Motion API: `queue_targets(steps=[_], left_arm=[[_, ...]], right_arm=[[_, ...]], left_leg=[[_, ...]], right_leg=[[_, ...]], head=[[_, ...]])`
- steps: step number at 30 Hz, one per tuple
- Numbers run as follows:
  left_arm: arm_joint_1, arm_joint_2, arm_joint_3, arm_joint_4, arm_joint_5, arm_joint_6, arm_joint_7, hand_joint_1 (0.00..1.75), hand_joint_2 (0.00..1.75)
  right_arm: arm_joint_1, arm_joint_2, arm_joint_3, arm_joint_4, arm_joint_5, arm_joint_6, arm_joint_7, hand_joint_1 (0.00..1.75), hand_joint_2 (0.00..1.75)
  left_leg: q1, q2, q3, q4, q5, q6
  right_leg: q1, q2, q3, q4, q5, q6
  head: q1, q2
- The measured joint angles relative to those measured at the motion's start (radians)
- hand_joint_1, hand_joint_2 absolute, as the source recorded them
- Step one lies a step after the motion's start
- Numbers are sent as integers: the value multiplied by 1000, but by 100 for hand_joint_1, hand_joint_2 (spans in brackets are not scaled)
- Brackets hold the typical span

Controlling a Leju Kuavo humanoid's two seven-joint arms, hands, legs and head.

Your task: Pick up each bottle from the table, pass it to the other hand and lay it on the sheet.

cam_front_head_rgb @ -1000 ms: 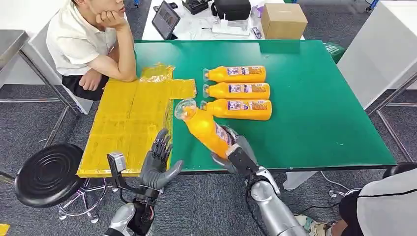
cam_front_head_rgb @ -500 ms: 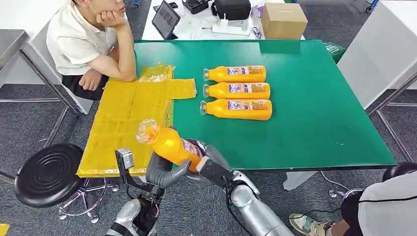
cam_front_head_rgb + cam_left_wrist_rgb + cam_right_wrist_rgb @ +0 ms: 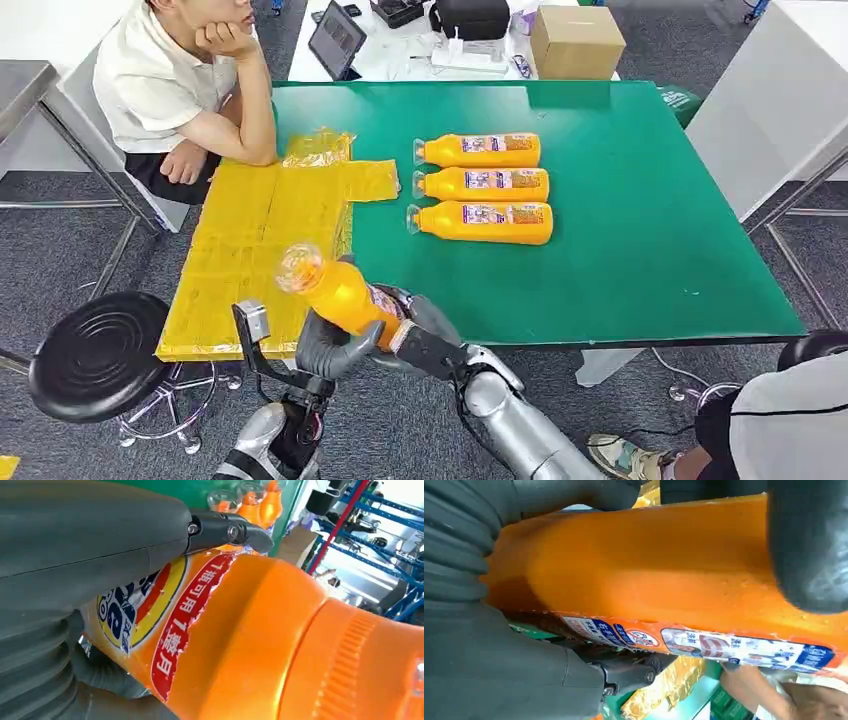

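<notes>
nearest in, left hand (image 3: 330, 348) cupped under an orange bottle (image 3: 345, 297), thumb and fingers wrapped round its body. right hand (image 3: 420, 322) gripping the same bottle at its base end, both hands on it at once. bottle tilted, clear cap end up and toward the left, held in the air just over the front edge of the green bench (image 3: 640, 250), beside the near corner of the yellow sheet (image 3: 260, 240). further out, three more orange bottles (image 3: 480, 185) lying side by side on the bench, caps toward the sheet. beyond the sheet, a seated person (image 3: 170, 90) leaning an elbow on the bench corner.
</notes>
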Motion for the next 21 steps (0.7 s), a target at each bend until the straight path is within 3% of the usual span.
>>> queue_targets(steps=[11,13,14,16,20,21], left_arm=[[-2,14,12,15,38,-91,-24,175,175],[-2,14,12,15,38,-91,-24,175,175],[-2,14,12,15,38,-91,-24,175,175],[-2,14,13,15,35,-91,-25,175,175],[-6,16,19,15,16,-90,-26,175,175],[-6,17,22,15,16,-90,-25,175,175]], right_arm=[[-20,-13,26,18,-6,3,-8,168,175],[-20,-13,29,18,-7,3,-8,143,175],[-20,-13,30,18,-8,3,-8,120,175],[-20,-14,30,18,-8,3,-8,0,175],[-10,-15,30,7,-14,3,-2,0,175],[-7,-16,30,3,-18,2,2,0,0]], left_leg=[[0,0,0,0,0,0],[0,0,0,0,0,0],[0,0,0,0,0,0],[0,0,0,0,0,0],[0,0,0,0,0,0],[0,0,0,0,0,0]], right_leg=[[0,0,0,0,0,0],[0,0,0,0,0,0],[0,0,0,0,0,0],[0,0,0,0,0,0],[0,0,0,0,0,0],[0,0,0,0,0,0]], head=[[0,0],[0,0],[0,0],[0,0],[0,0],[0,0]])
